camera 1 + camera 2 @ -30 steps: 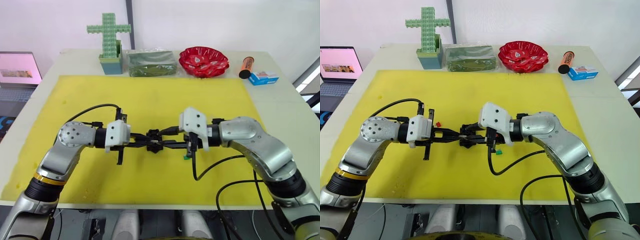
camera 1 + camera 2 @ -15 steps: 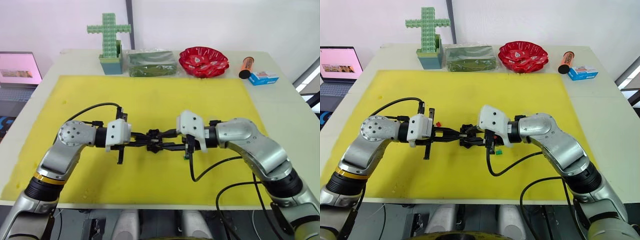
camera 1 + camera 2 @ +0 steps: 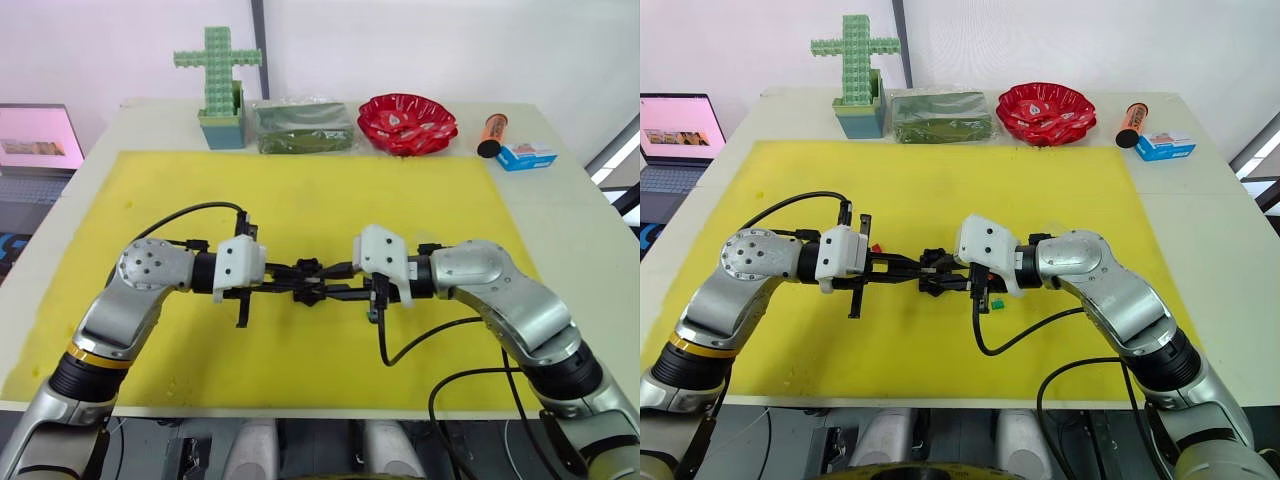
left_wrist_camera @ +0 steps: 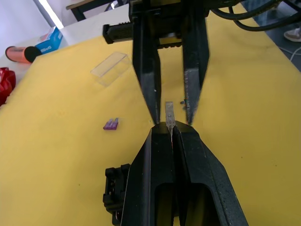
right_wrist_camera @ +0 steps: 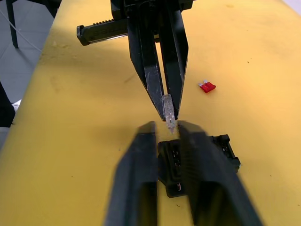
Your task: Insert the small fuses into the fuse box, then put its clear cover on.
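Note:
My two grippers meet tip to tip over the middle of the yellow mat [image 3: 300, 200]. The left gripper [image 4: 170, 129] is shut on a grey fuse [image 4: 169, 113] that sticks out past its fingertips. Nearly shut, the right gripper [image 5: 167, 129] has its fingers standing either side of that fuse's tip. The black fuse box [image 5: 221, 146] lies on the mat just below and on the far side of the fingertips. A red fuse [image 5: 207, 86], a purple fuse [image 4: 111, 124] and a green fuse [image 3: 994, 302] lie loose on the mat. The clear cover [image 4: 110, 68] rests flat beyond the right gripper.
Along the table's back edge stand a green brick cross [image 3: 217, 60], a clear-wrapped green package [image 3: 303, 125], a red bowl [image 3: 407, 122], an orange tube [image 3: 492, 134] and a blue box [image 3: 526, 155]. A laptop [image 3: 675, 140] sits off to the left.
Both arms have barely moved at the mat's centre. The left gripper keeps hold of the grey fuse.

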